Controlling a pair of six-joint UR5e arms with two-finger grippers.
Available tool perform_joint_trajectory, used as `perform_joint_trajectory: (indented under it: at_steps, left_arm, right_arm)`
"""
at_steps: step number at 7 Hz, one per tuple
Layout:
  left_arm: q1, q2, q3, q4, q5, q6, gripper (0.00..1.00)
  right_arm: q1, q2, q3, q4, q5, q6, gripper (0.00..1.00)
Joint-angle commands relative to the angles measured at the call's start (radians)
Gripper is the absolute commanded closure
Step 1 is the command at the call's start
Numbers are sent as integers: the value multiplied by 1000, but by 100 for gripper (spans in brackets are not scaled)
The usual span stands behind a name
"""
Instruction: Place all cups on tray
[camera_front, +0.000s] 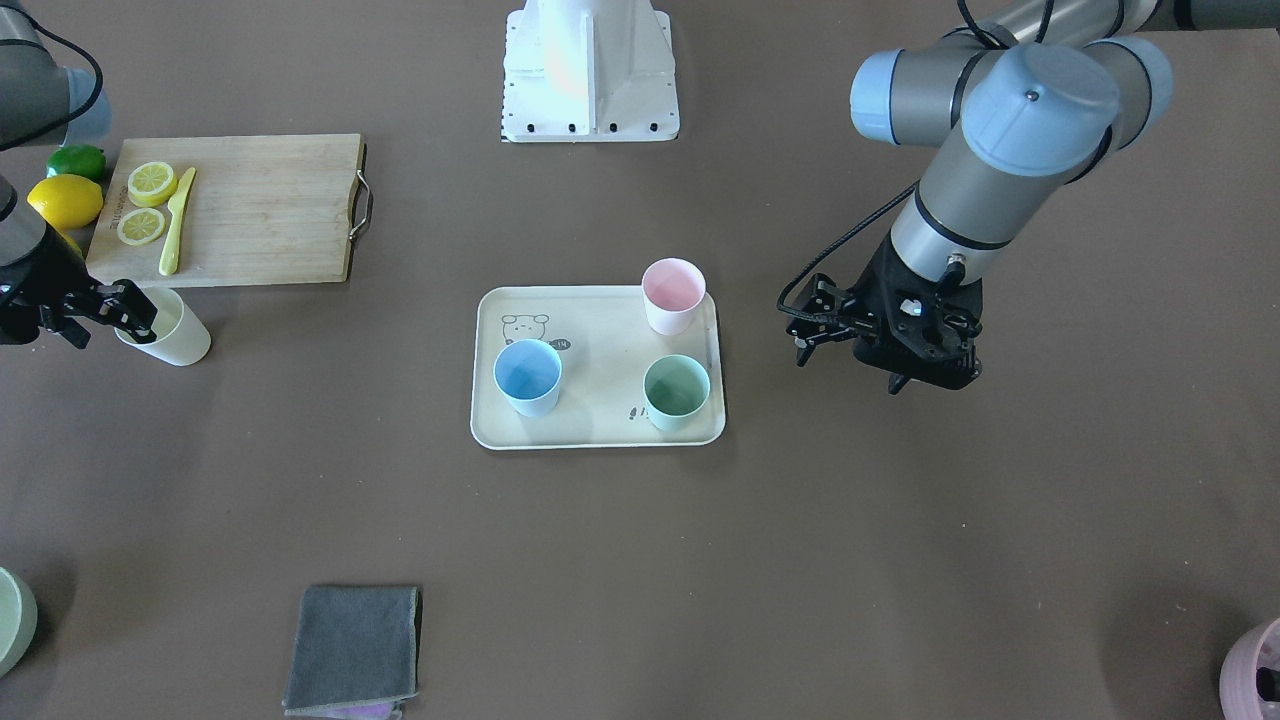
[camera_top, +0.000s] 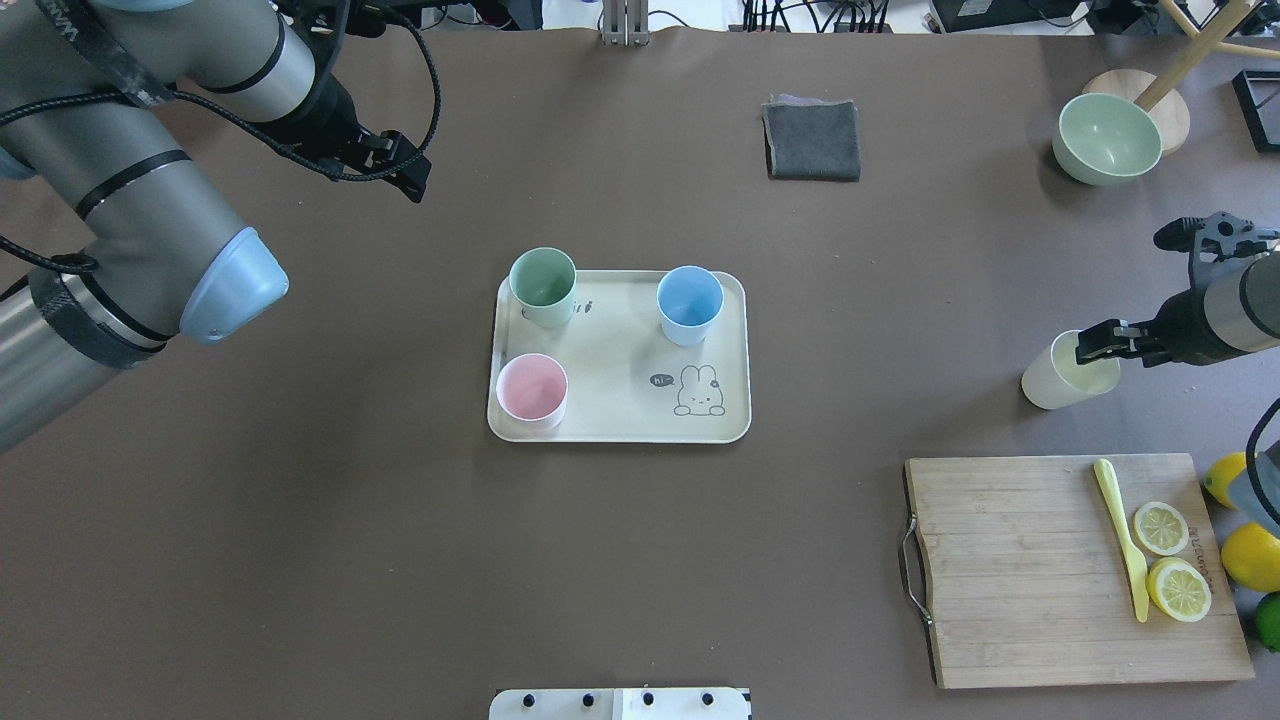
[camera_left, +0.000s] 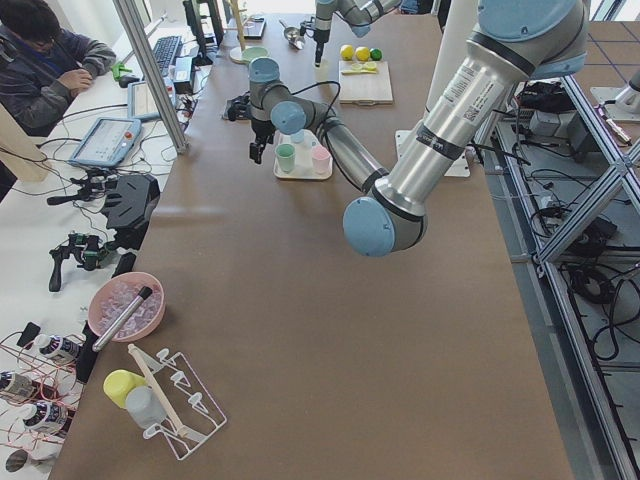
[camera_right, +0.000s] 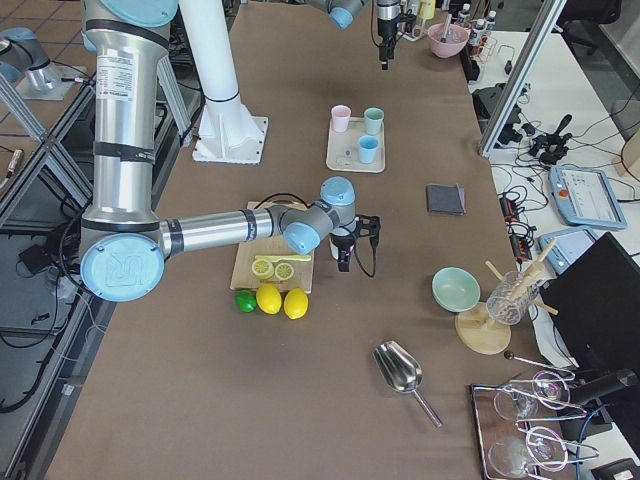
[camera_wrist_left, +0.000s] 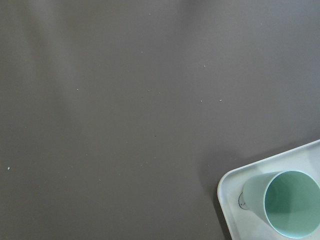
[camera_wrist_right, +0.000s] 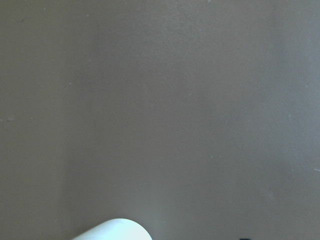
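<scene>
The cream tray (camera_top: 610, 400) lies mid-table and also shows in the front view (camera_front: 600, 420). The pink cup (camera_top: 532, 388), the blue cup (camera_top: 689, 303) and the green cup (camera_top: 543, 285) stand upright on it. The pale yellow cup (camera_top: 1062, 375) stands on the table far to the tray's right, beside the cutting board. My right gripper (camera_top: 1090, 350) reaches down onto its rim (camera_front: 165, 335), fingers still open but closing on the wall. My left gripper (camera_top: 385, 178) hangs open and empty above bare table, beyond the tray's green-cup corner. The left wrist view shows the green cup (camera_wrist_left: 290, 202) at lower right.
A wooden cutting board (camera_top: 1030, 600) holds lemon slices (camera_top: 1160, 527) and a yellow knife (camera_top: 1122, 535). Whole lemons and a lime (camera_top: 1264, 617) lie at its right. A sage bowl (camera_top: 1108, 138) and a grey cloth (camera_top: 812, 140) lie at the far side. A pink pot (camera_front: 1255, 680) sits at a corner.
</scene>
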Motion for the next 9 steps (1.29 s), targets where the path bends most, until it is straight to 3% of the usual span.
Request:
perform_joint_trajectory:
  at_steps: [1,5,6,7,9]
  left_arm:
    - [-2,2,0,-1,2,0,2]
    - [-11,4,1,0,-5,0,2]
    - [-40,30,1,-1,-12,46,2]
    - [-92,62,8,0,-40,146,2]
    - [-213,105,71,-1,-81,332,2]
  right_arm:
    - [-33,0,13,16,-22,59,100]
    - [-78,29,128,-4,-18,276,100]
    - [-89,109,152,-91,-22,362,100]
    - [-127,233,201,-263,-35,474,100]
    - [-279,470,203,-499,-175,663,100]
